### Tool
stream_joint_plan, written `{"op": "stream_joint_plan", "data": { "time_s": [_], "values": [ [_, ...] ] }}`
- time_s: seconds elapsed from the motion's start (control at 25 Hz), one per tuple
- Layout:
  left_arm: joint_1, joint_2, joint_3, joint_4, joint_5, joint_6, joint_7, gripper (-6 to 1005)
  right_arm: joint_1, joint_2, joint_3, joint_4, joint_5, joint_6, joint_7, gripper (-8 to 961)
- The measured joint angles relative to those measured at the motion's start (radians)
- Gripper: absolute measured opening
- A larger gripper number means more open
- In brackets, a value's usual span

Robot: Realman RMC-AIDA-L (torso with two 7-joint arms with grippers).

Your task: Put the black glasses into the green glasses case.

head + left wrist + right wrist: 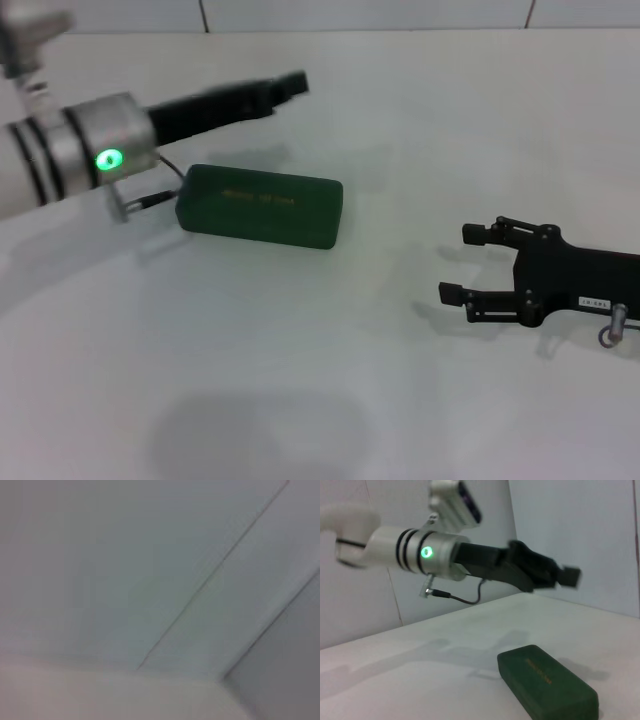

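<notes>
On the white table [330, 340] the green glasses case [261, 205] lies shut, lid down, its long axis running across my front from left to right, gold lettering up; the black glasses show in none of my views, so I cannot say where they are, perhaps already inside the case, perhaps outside my sight. My left gripper [285, 86] hangs in the air above and just behind the case, clear of it, the forearm reaching in from my left and lying nearly level with fingers pointing toward the far right; those fingers are almost closed, and its wrist camera sees only blank wall. My right gripper [463, 263] rests low near the table, well apart from the case on its right, fingers spread and empty, pointing along the case's long axis toward its near end. The left is the nearer tool; I judge the lid stays shut for now.
</notes>
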Motion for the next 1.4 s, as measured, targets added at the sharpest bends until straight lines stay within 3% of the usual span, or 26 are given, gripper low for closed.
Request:
{"op": "stream_joint_plan", "data": {
  "time_s": [0.08, 0.16, 0.24, 0.36, 0.52, 0.56, 0.8, 1.08, 1.2, 1.4],
  "values": [
    [-0.004, 0.006, -0.116, -0.134, -0.048, 0.114, 0.259, 113, -0.002, 0.000, 0.001, 0.000, 0.002, 0.000, -0.002, 872],
    [0.026, -0.006, -0.170, -0.185, -0.061, 0.147, 0.488, 113, -0.006, 0.000, 0.005, 0.000, 0.004, 0.000, -0.006, 873],
    [0.078, -0.028, -0.186, -0.187, -0.079, 0.112, 0.694, 114, -0.008, 0.000, 0.008, 0.000, 0.005, 0.005, -0.012, 873],
    [0.125, -0.034, -0.170, -0.202, -0.130, 0.056, 0.855, 115, -0.009, 0.000, 0.014, 0.000, 0.009, 0.014, -0.024, 873],
    [0.141, -0.028, -0.162, -0.224, -0.137, 0.055, 0.870, 116, -0.018, 0.000, 0.053, 0.000, 0.013, 0.014, -0.034, 873],
    [0.175, -0.026, -0.162, -0.207, -0.139, 0.091, 0.868, 116, -0.019, 0.000, 0.067, 0.000, 0.013, 0.013, -0.040, 873],
    [0.258, -0.008, -0.163, -0.114, -0.071, 0.233, 0.841, 337, -0.031, -0.011, 0.106, -0.026, 0.014, -0.016, -0.061, 872],
    [0.342, 0.035, -0.169, 0.015, 0.151, 0.452, 0.734, 570, -0.064, -0.049, 0.110, -0.036, -0.004, -0.239, -0.142, 873],
    [0.355, 0.050, -0.171, 0.013, 0.230, 0.505, 0.704, 666, -0.083, -0.044, 0.104, -0.030, -0.018, -0.299, -0.181, 873],
    [0.376, 0.047, -0.177, 0.011, 0.295, 0.515, 0.702, 808, -0.088, -0.013, 0.103, -0.023, -0.128, -0.325, -0.187, 872]
  ]
}}
